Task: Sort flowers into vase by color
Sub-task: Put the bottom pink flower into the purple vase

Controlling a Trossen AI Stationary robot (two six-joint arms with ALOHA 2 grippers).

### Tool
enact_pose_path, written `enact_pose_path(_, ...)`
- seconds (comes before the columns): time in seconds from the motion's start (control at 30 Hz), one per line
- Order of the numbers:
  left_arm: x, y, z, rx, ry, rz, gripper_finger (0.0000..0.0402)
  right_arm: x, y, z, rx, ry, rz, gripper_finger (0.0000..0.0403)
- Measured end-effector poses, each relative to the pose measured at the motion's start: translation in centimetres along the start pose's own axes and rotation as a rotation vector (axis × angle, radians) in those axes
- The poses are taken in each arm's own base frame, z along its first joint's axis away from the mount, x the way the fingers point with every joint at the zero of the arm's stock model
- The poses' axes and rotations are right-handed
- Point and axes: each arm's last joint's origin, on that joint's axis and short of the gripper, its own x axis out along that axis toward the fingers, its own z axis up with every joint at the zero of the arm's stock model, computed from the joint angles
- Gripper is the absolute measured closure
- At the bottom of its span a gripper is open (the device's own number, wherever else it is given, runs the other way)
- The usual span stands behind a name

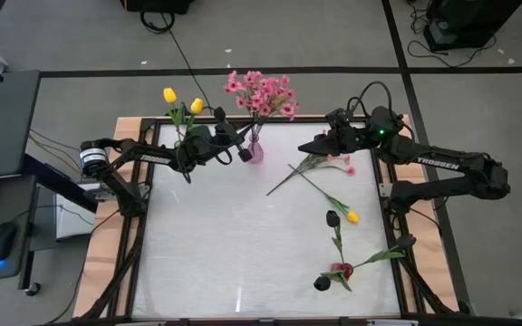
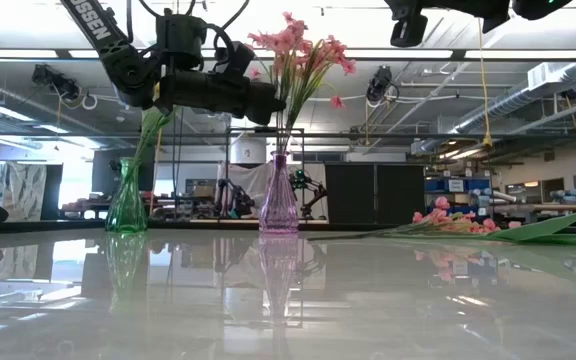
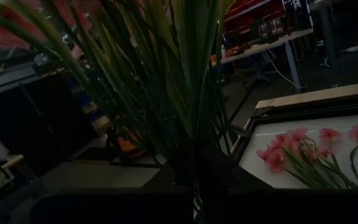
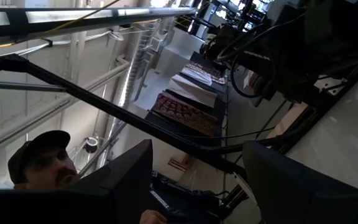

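A spray of pink blossoms (image 1: 261, 94) stands in the purple vase (image 2: 279, 205) at the table's far edge. My left gripper (image 2: 272, 104) is shut on its green stems just above the vase's neck. Left of it a green vase (image 2: 126, 200) holds yellow tulips (image 1: 169, 94). My right gripper (image 1: 310, 145) hangs open, high over the far right of the table, and touches nothing. Another pink spray (image 1: 333, 163) and a yellow tulip (image 1: 352, 216) lie flat on the table's right half, and dark tulips stand in a red vase there. My left gripper pinches the pink spray's green stems (image 3: 191, 134) between its two fingers, a little above the vase's mouth. The fingers come in about level from the table's left and lie across the stems. The spray stands nearly upright with its lower end in the purple vase.
Dark tulips stand in a red vase near the front right corner. The table's left and middle front show bare white top (image 1: 216, 244). A person wearing a cap (image 4: 39, 158) shows beyond the table in the right wrist view.
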Motion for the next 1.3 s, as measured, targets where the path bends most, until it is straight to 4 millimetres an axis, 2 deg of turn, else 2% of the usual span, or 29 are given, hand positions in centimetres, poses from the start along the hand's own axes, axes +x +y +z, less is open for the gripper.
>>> enact_pose_path(0.93,-0.02,-0.26,-0.61,-0.155,0.064,-0.022,0.0392,-0.01,0.01,0.01,0.0,0.0,0.0,0.0145)
enact_pose_path(1.3,-0.02,-0.27,-0.6,-0.158,0.063,-0.022,0.034,0.0,0.0,0.01,0.0,0.0,0.0,0.0145)
